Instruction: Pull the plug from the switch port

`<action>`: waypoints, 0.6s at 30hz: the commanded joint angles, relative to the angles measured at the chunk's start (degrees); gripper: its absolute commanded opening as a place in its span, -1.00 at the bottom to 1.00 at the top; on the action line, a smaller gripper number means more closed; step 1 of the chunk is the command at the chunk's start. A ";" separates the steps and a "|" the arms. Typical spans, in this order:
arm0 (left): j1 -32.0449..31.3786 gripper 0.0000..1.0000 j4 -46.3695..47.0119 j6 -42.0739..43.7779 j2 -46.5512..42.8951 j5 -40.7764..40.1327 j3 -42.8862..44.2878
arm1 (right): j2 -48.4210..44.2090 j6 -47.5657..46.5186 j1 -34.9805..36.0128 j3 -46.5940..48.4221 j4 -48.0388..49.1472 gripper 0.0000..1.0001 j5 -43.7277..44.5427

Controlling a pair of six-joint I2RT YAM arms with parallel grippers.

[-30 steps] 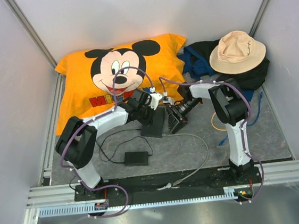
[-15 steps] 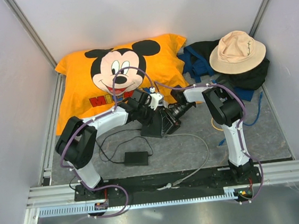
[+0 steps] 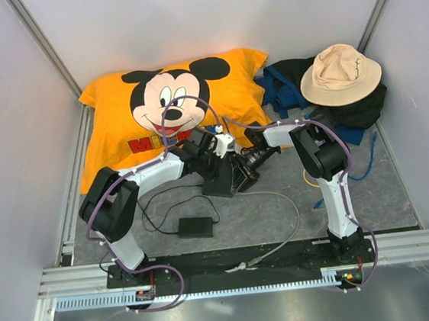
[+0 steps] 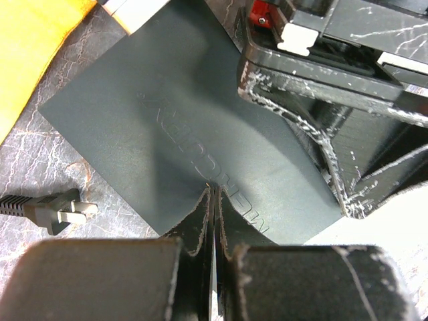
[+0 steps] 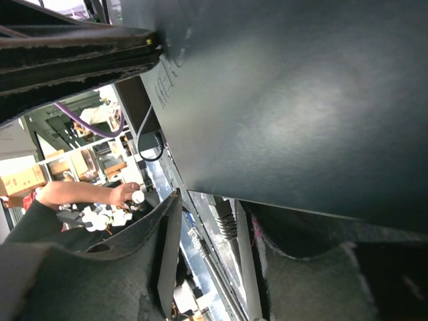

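Black matte switch (image 3: 221,180): lies flat on the grey mat (image 3: 387,196) at mid-scene, just near the orange pillow (image 3: 114,121); raised lettering on its top face.
Left gripper (image 4: 210,195): fingers pressed together with nothing between them; tips rest on the switch's top face.
Right gripper (image 3: 241,174): jaws spread at the switch's right edge, one finger either side of the plug (image 5: 227,225); whether the pads touch it cannot be told.
Plug: ribbed boot, meets the switch's edge; grey cable (image 3: 296,217) trails toward the near side.
Two-pin power connector (image 4: 52,208): on the mat beside the switch.
Power brick (image 3: 194,226): near-left of the switch, apart from it.
Beige hat (image 3: 339,72): far right.
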 commanded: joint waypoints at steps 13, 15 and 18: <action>-0.32 -0.96 -5.70 2.09 0.78 -0.53 -2.08 | 5.78 -4.91 -0.82 -0.57 0.80 -0.17 9.22; -0.32 -0.96 -5.62 2.09 0.87 -0.52 -2.17 | 5.78 -5.44 -0.91 -0.66 0.46 -0.19 9.57; -0.32 -0.96 -5.62 2.09 0.87 -0.44 -2.17 | 5.78 -5.88 -0.99 -0.57 0.19 -0.23 10.10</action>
